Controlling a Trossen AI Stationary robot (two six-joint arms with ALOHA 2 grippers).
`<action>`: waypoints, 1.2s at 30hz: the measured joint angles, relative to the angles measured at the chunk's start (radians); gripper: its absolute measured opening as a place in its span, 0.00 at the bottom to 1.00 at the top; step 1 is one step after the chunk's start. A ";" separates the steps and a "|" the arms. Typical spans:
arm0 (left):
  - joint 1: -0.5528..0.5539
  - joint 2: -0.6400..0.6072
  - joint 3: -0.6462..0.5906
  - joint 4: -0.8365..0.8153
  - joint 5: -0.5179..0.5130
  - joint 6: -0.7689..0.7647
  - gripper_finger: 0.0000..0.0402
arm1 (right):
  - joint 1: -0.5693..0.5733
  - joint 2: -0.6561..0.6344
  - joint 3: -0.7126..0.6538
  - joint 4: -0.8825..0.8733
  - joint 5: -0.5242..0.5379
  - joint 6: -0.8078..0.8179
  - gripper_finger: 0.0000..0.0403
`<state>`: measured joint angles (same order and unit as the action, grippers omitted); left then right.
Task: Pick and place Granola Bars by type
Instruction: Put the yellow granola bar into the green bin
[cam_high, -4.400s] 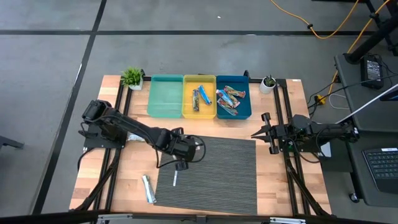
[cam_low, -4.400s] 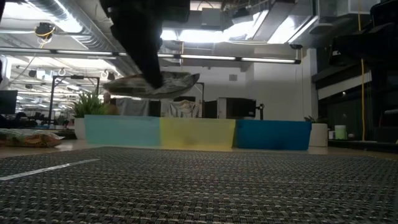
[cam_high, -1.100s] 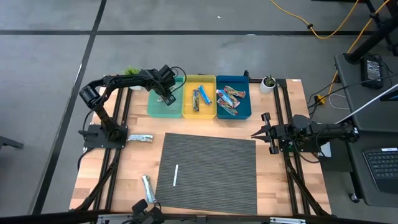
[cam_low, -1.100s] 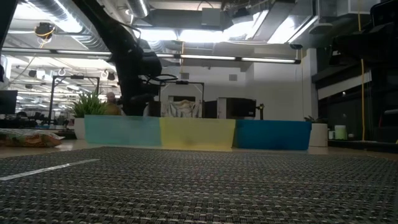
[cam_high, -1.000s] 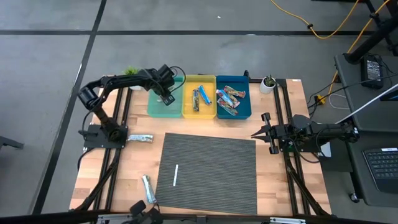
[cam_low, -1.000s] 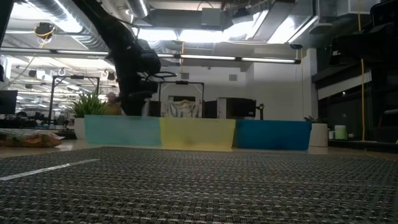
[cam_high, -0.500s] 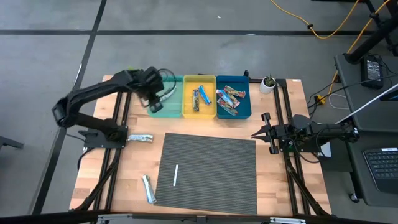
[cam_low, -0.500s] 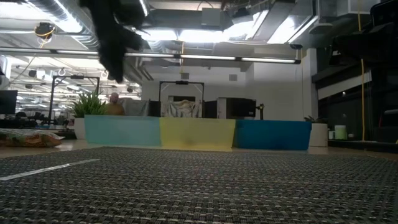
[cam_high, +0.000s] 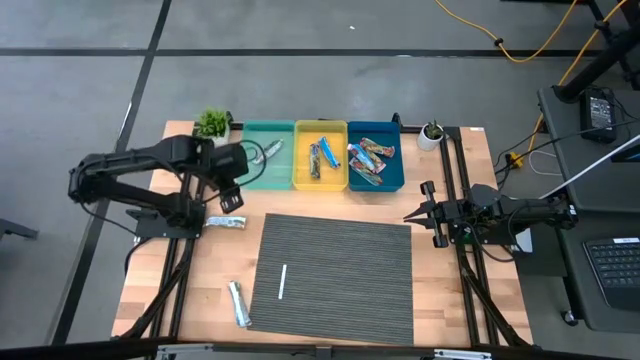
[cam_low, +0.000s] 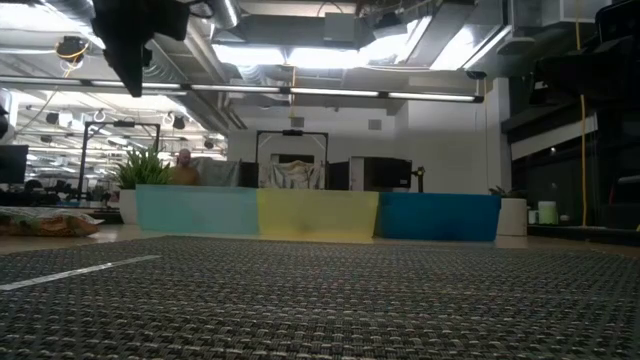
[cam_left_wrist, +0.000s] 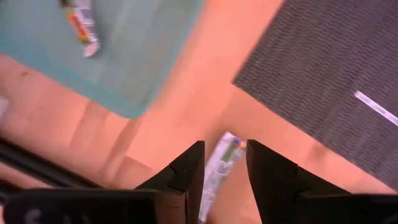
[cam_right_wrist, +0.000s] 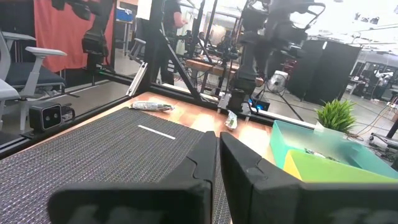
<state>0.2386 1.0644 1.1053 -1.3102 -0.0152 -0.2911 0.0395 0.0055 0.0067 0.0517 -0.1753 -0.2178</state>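
Fingers of the left gripper (cam_left_wrist: 222, 163) stand parted and empty above bare wood, a silvery bar (cam_left_wrist: 219, 167) lying on the table just below the gap between them. Beyond their tips, a second silvery bar (cam_left_wrist: 81, 22) lies in the teal bin (cam_left_wrist: 134, 62). Well apart, the right gripper (cam_high: 414, 212) waits clenched on nothing beside the mat (cam_high: 340, 280).
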 joint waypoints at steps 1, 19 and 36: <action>-0.026 0.001 0.000 0.000 0.000 -0.018 0.28 | 0.000 0.000 0.000 0.000 0.000 0.000 0.06; -0.347 0.107 -0.185 0.003 -0.049 -0.353 0.32 | 0.000 0.000 0.000 0.000 0.000 0.000 0.06; -0.348 0.107 -0.418 0.225 -0.035 -0.379 0.62 | 0.000 0.000 0.000 0.000 0.000 0.000 0.06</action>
<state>-0.1097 1.1717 0.6871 -1.0855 -0.0501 -0.6701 0.0397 0.0053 0.0071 0.0514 -0.1753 -0.2177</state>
